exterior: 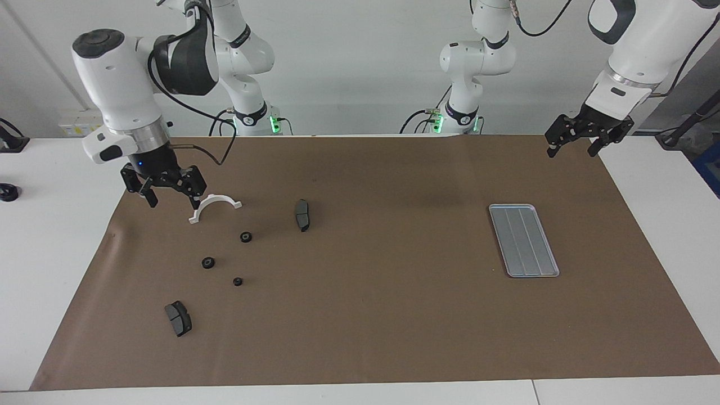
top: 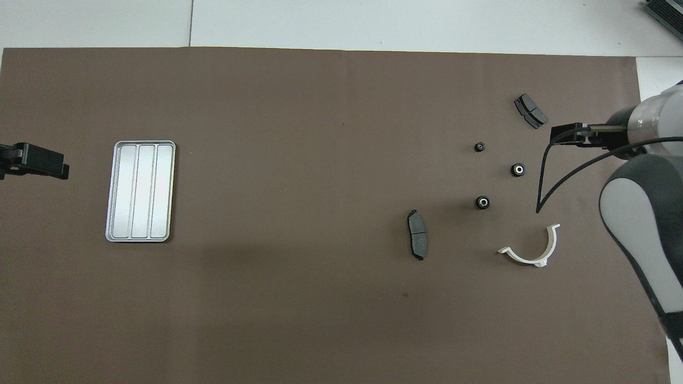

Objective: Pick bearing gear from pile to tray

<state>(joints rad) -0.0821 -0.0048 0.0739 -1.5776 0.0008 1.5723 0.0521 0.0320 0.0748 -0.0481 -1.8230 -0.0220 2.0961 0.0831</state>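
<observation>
Gears (exterior: 246,237) number three, pads (exterior: 302,215) two, tray (exterior: 523,240) one; both hands (exterior: 171,196) spread.

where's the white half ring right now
The white half-ring lies on the brown mat toward the right arm's end of the table, nearer to the robots than the three small black gears, with the right gripper up beside it.

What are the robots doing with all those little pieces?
The right arm's open end effector hangs empty above the mat beside the white half-ring, near the pile's three small black gears. Nothing is picked up yet, and the tray holds nothing. The left end effector waits, open, at the mat's edge.
</observation>
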